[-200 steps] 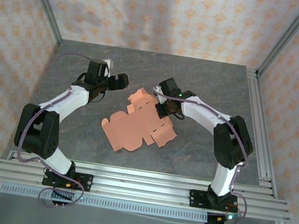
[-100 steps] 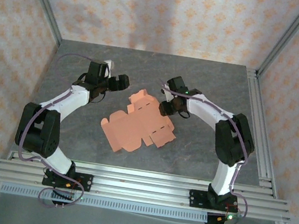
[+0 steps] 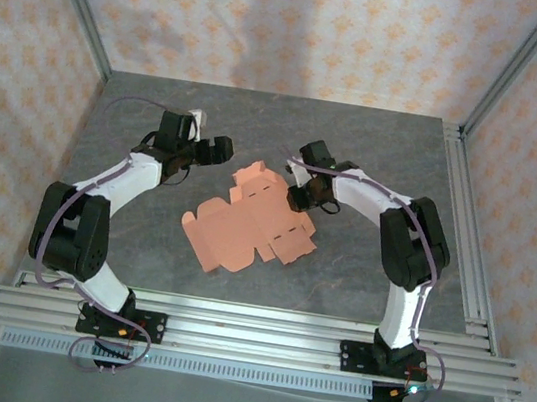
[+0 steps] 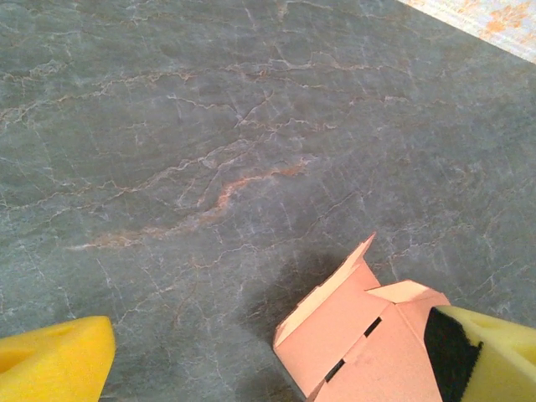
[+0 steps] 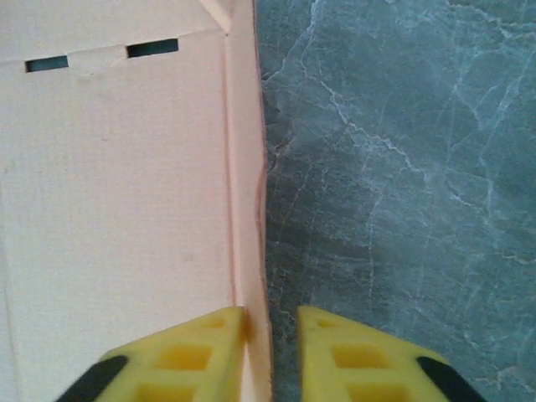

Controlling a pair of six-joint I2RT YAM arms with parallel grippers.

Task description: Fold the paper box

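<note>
The paper box (image 3: 244, 228) is a flat salmon-orange die-cut sheet lying mid-table, with a far flap raised (image 4: 360, 335). My right gripper (image 3: 296, 197) is at the sheet's far right corner. In the right wrist view its yellow fingers (image 5: 201, 352) straddle a thin upturned edge strip of the sheet (image 5: 247, 209). The left finger touches the strip, and a narrow gap of table shows before the right finger, so the right gripper (image 5: 272, 335) stands narrowly open. My left gripper (image 3: 214, 147) hovers wide open just left of the raised flap and holds nothing (image 4: 272, 360).
The grey marbled table (image 3: 358, 275) has bare room on all sides of the sheet. An aluminium rail (image 3: 463, 220) runs along the right edge and patterned walls enclose the back and sides. A small white camera mount sits on the left wrist.
My right gripper has shifted slightly right along the sheet's far edge and its jaws have parted from shut to a narrow gap. The left arm has not moved.
</note>
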